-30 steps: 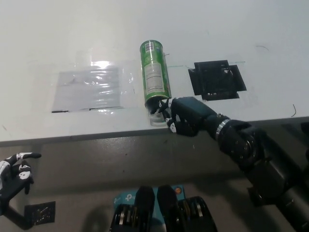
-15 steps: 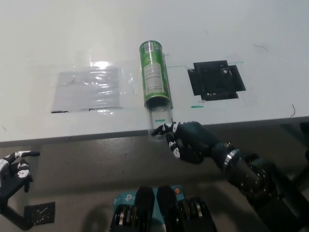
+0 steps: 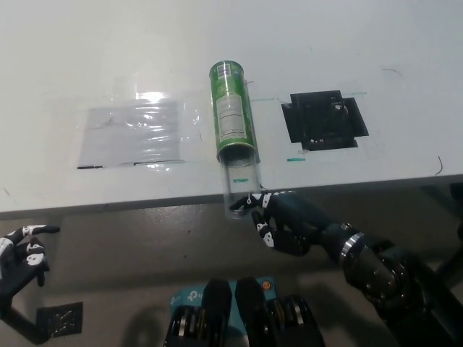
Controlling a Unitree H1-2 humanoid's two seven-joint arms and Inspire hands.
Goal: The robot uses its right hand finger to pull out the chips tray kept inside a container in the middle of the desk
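White desk (image 3: 87, 58) surface fills most of the view, its near edge running across just below the green container (image 3: 233, 110). That container, a tall chips can, lies on its side in the middle of the desk, its closed end pointing away and its open mouth towards the near edge. To the left of the container a clear, shiny plastic sheet (image 3: 134, 132) lies flat on the desk, and to the right of the container sits a black square patch (image 3: 325, 120) with a short green tape mark (image 3: 295, 160) just in front of it. Below the container's mouth the black right hand (image 3: 283, 220) reaches in from the lower right, off the desk edge, its fingers curled and one fingertip hooked at the end of the clear tray (image 3: 241, 186). The tray sticks out of the container's mouth, in line with the can, and overhangs the near edge of the desk. Far to the lower left of the container, below the desk edge, the black left hand (image 3: 22, 254) rests holding nothing, its fingers loosely spread.
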